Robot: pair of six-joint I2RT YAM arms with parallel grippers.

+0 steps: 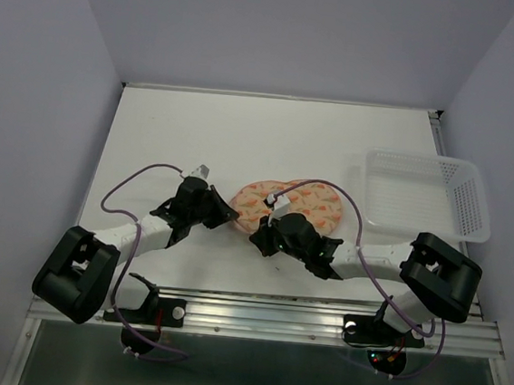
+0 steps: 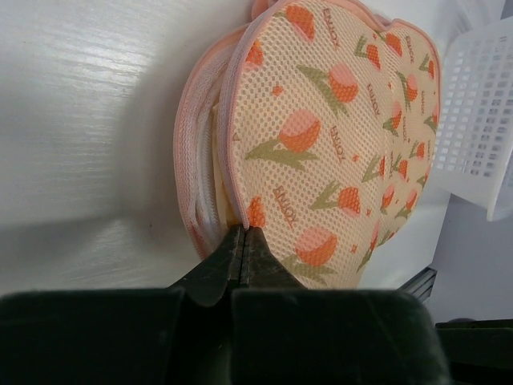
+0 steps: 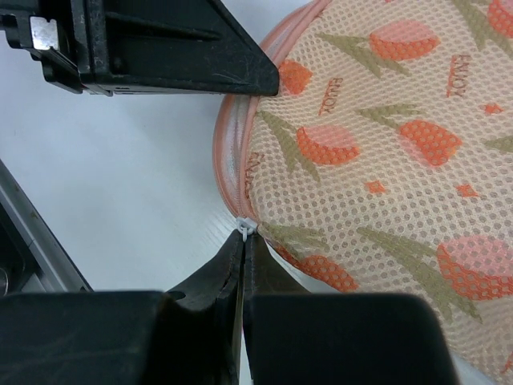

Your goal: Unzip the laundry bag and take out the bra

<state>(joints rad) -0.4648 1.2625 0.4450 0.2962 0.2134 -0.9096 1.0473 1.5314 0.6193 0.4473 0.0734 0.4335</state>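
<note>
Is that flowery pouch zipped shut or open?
Partly open, it seems: the left wrist view shows the laundry bag gaping along its pink edge, pale fabric inside. The right claw pinches the zip pull.

Bright, even overhead light; white counter (image 1: 272, 130) close to clipping, soft shadows along its near edge. Left wrist: glare streaks on counter, dark fingers (image 2: 228, 261) soft-focus, no detail. Right wrist: laundry bag (image 3: 385, 136) mesh sharp, foreground blurred.

The laundry bag (image 1: 313, 201) is lying on the table (image 1: 245, 128), midway between the left and right edges. The basket (image 1: 468, 202) is sitting just beside it at the right edge. The left end effector (image 2: 244, 233) is meeting its left end, and the right end effector (image 3: 243, 236) is meeting the zip pull (image 3: 247, 227) on its near side.
</note>
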